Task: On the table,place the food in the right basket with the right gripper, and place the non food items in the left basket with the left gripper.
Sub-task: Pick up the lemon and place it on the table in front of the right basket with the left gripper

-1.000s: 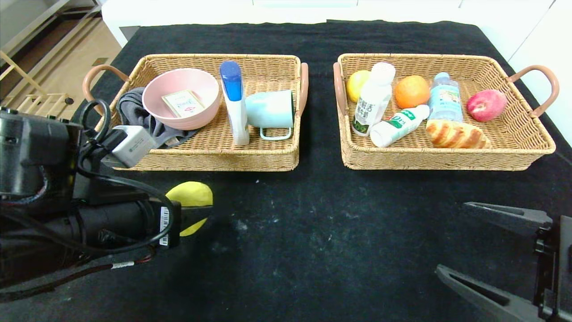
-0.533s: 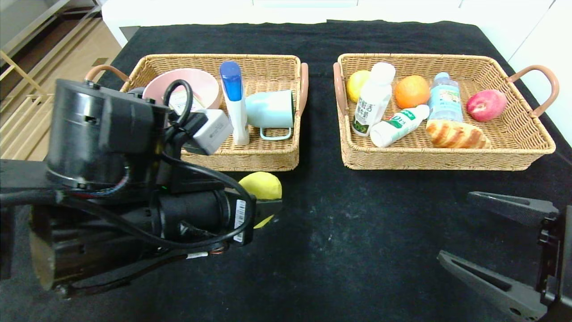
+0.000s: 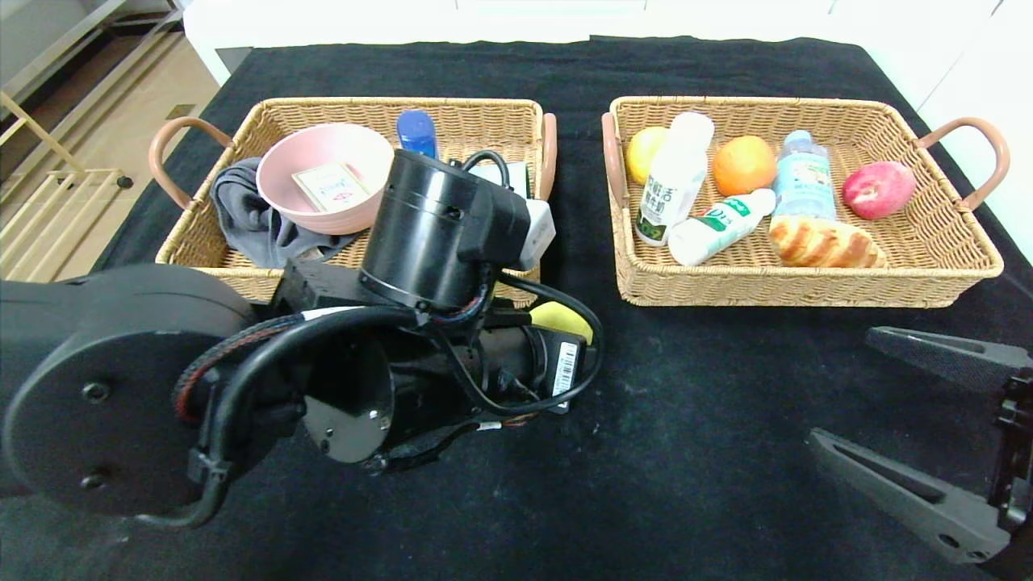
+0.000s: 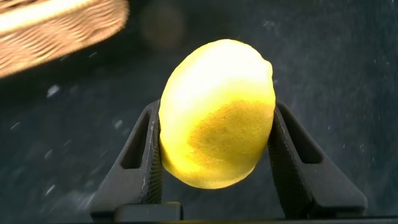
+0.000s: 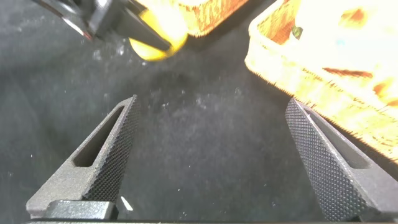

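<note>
I have the left gripper pinching the lemon — food — so dropping it in the left basket missorts it, right gripper spread wide.

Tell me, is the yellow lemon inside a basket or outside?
Outside. The left gripper holds the lemon between its fingers above the black table, beside the left basket.

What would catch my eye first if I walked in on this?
The big black left arm, filling the table's near left, with the left gripper clamped on a yellow lemon above the black cloth between the baskets. Behind it, the left basket holds household things and the right basket food. The right gripper hangs open near right.
</note>
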{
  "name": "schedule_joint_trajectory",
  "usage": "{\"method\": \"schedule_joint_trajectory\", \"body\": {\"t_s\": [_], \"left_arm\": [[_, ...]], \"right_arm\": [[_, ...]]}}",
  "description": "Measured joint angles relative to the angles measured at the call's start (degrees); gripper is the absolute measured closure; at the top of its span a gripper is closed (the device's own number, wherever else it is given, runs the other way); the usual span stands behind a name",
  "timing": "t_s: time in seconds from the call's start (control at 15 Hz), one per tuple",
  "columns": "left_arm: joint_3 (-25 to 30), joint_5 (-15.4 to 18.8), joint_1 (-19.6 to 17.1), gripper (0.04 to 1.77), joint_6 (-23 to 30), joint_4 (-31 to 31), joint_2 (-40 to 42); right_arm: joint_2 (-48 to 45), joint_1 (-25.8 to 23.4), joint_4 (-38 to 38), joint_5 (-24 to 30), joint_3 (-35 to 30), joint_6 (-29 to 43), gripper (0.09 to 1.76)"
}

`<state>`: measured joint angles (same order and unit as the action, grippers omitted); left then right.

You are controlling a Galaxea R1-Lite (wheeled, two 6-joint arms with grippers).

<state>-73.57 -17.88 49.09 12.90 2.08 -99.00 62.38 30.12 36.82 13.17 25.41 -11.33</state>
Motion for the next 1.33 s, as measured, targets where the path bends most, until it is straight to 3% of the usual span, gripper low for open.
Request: {"method": "schedule_joint_trajectory", "body": {"t_s": [0.4,1.0,1.33], "left_arm": [[-3.8,-0.79,4.0,0.8,-0.11,1.49,-6.75],[-5.25,-2.06,4.85,0.8,-0.3,1.24,-10.73],[-5.03,-2.62,4.92,0.46,-0.34,0.94,-10.81]], "right_arm": [[-1.77,-0.17,-0.13,0.02,0.67,0.06,0.14],[-2.9,-0.13,-1.49,0.45,0.3,-0.07,0.14],[-3.28,0.61,-1.68,0.61,0.48,0.04,0.14]]}}
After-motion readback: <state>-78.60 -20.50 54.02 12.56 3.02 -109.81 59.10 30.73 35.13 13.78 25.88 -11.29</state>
